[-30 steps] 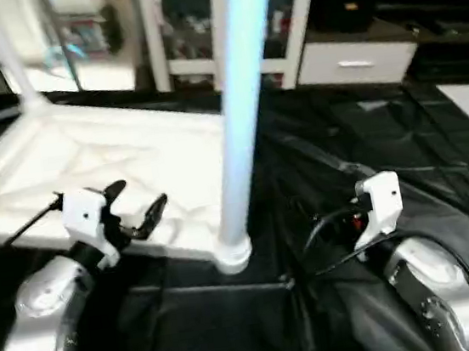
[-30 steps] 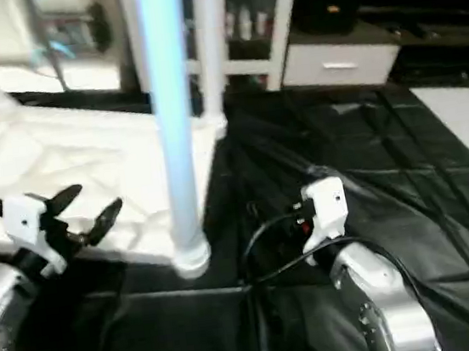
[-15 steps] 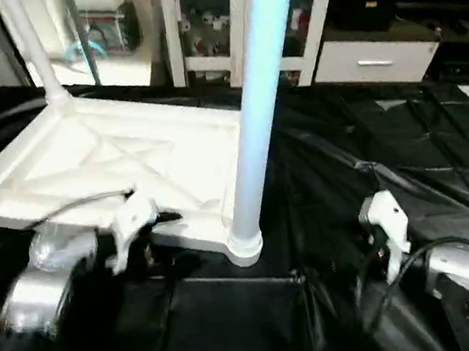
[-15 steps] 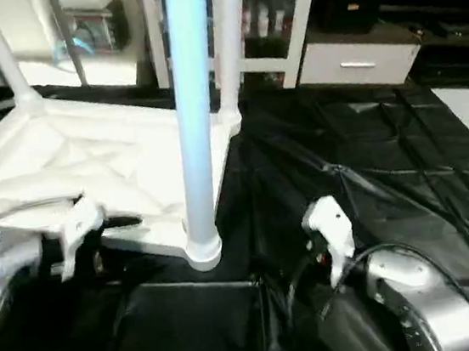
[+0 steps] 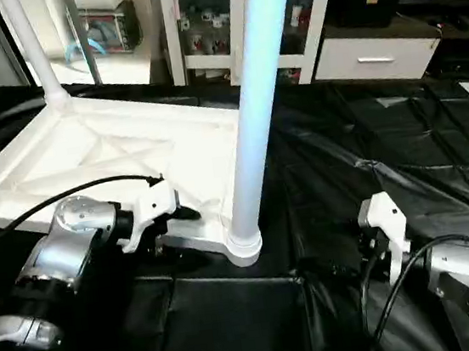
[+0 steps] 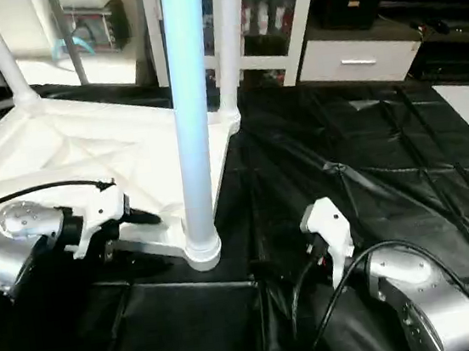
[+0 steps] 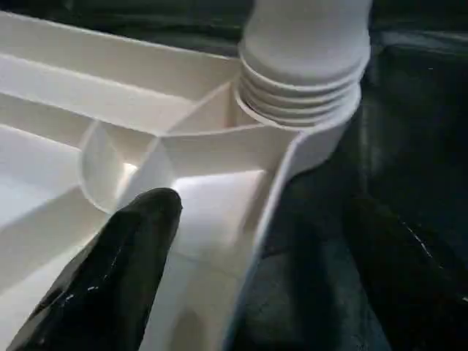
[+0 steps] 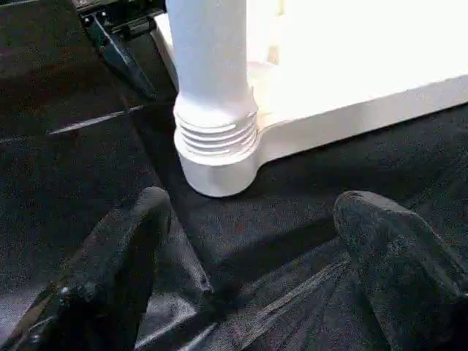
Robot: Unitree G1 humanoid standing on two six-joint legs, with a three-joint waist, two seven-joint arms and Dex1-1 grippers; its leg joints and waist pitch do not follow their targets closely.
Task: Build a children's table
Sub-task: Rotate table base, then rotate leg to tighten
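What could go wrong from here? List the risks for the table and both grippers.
1. The left gripper straddles the tabletop's near edge beside the corner socket; a push or pull there could tilt or slide the upturned top.
2. The near leg stands tall close to both arms; a sideways knock might loosen it in its socket.
3. The right gripper, open, hovers low over the wrinkled black sheet, which could snag a finger.

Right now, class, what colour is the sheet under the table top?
Black sheet, clearest in the right eye view.
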